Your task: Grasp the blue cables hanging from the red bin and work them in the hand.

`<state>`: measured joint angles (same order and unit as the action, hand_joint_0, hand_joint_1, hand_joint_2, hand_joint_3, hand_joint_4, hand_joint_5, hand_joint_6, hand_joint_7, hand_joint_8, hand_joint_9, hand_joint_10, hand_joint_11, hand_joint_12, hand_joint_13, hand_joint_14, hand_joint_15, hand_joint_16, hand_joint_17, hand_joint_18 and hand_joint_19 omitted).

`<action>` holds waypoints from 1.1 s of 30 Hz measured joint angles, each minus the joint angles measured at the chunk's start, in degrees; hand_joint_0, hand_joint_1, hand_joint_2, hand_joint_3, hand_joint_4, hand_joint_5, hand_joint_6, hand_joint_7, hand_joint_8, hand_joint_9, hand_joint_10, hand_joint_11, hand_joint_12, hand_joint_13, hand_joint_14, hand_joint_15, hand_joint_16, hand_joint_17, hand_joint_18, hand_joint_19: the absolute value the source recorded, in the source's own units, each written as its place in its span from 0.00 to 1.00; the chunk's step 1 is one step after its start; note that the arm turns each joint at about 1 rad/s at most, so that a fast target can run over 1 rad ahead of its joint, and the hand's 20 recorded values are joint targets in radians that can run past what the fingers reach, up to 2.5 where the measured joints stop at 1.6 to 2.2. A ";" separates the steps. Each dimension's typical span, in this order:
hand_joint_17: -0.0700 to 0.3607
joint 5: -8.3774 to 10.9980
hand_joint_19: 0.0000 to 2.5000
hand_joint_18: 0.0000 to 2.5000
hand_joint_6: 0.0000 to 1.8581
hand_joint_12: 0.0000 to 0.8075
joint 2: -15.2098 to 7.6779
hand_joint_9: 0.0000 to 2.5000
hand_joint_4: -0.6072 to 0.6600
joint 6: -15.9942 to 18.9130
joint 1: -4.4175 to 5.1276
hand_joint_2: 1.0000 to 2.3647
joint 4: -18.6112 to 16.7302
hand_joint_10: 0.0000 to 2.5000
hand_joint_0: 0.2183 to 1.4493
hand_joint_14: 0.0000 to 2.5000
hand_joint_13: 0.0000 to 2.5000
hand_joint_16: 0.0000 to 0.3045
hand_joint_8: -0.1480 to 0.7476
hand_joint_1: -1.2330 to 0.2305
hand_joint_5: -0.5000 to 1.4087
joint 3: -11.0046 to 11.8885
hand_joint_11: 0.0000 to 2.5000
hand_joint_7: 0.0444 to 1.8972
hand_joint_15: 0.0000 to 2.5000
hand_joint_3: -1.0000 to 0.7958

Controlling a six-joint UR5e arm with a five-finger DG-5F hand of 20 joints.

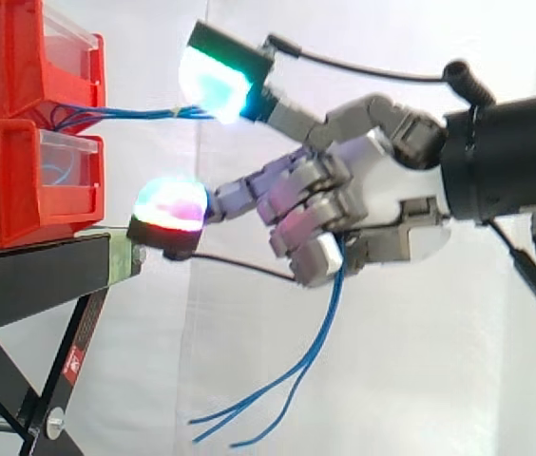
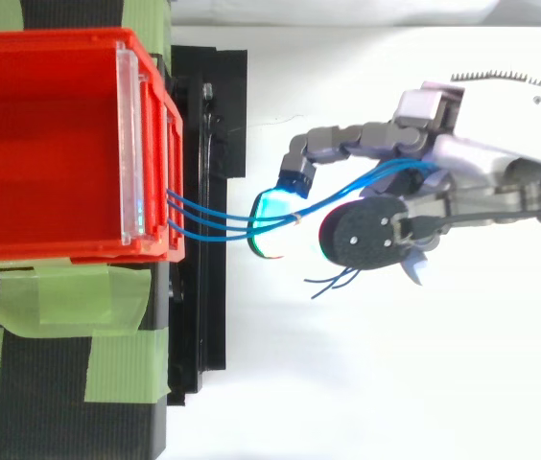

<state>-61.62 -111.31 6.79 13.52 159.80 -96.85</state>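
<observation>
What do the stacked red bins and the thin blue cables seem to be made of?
Stacked red bins: probably moulded plastic, with smooth, slightly glossy walls. Thin blue cables: likely plastic-sheathed wire, flexible, since they hang in soft curves from the hand.

No readable word, number or brand on the red bins [image 1: 21, 57]. On the slanted leg of the black stand [image 1: 30, 275], below its front corner, a small red sticker [image 1: 73, 359] with white marks, too small to make out. Along the upper edge of the white back cover of the hand [image 2: 501, 125], a row of fine dark ticks, no figures legible
</observation>
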 measured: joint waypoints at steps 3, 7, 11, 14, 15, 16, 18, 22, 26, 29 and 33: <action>0.53 0.12 0.26 0.94 0.15 0.84 1.48 0.62 0.65 -1.18 -0.01 0.00 1.84 1.00 0.47 1.00 0.78 0.70 0.85 0.46 0.30 0.00 1.00 0.65 0.74 0.01; 0.53 0.17 0.26 0.94 0.15 0.84 2.23 0.62 0.65 -1.88 0.03 0.00 3.16 1.00 0.47 1.00 0.78 0.70 0.85 0.46 0.30 0.00 1.00 0.65 0.74 0.01; 0.53 0.18 0.26 0.94 0.16 0.84 2.38 0.62 0.65 -2.09 0.14 0.00 3.81 1.00 0.47 1.00 0.78 0.70 0.85 0.45 0.30 -0.04 1.00 0.65 0.74 0.01; 0.53 0.19 0.26 0.94 0.16 0.84 2.58 0.62 0.64 -2.11 0.16 0.00 4.03 1.00 0.47 1.00 0.78 0.70 0.85 0.45 0.30 -0.04 1.00 0.65 0.74 0.01; 0.53 0.21 0.26 0.94 0.17 0.84 2.81 0.62 0.64 -2.15 0.16 0.00 4.06 1.00 0.47 1.00 0.78 0.70 0.85 0.45 0.30 -0.04 1.00 0.64 0.74 0.00; 0.53 0.25 0.26 0.94 0.17 0.84 3.02 0.62 0.64 -2.18 0.17 0.00 4.09 1.00 0.47 1.00 0.78 0.70 0.85 0.44 0.30 -0.04 1.00 0.64 0.74 0.00; 0.53 0.54 0.26 0.94 0.17 0.84 3.70 0.62 0.63 -2.32 0.20 0.00 4.22 1.00 0.48 1.00 0.78 0.70 0.85 0.44 0.30 -0.02 1.00 0.64 0.74 0.00; 0.53 2.01 0.26 0.94 0.17 0.84 5.16 0.62 0.63 -3.08 0.31 0.00 4.70 1.00 0.48 1.00 0.78 0.70 0.85 0.43 0.31 -0.02 1.00 0.64 0.74 0.00; 0.53 4.16 0.26 0.94 0.18 0.84 5.93 0.62 0.61 -5.09 0.44 0.00 4.79 1.00 0.49 1.00 0.78 0.70 0.85 0.42 0.30 -0.01 1.00 0.64 0.74 0.00; 0.53 6.56 0.26 0.94 0.18 0.84 6.04 0.62 0.61 -7.34 0.55 0.00 4.24 1.00 0.49 1.00 0.78 0.70 0.85 0.42 0.31 0.00 1.00 0.64 0.74 0.00; 0.53 9.76 0.26 0.94 0.18 0.84 6.02 0.62 0.61 -10.14 0.88 0.00 2.41 1.00 0.49 1.00 0.78 0.70 0.85 0.42 0.31 0.00 1.00 0.64 0.74 0.00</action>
<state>-51.86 -105.28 -3.35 14.40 162.22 -96.85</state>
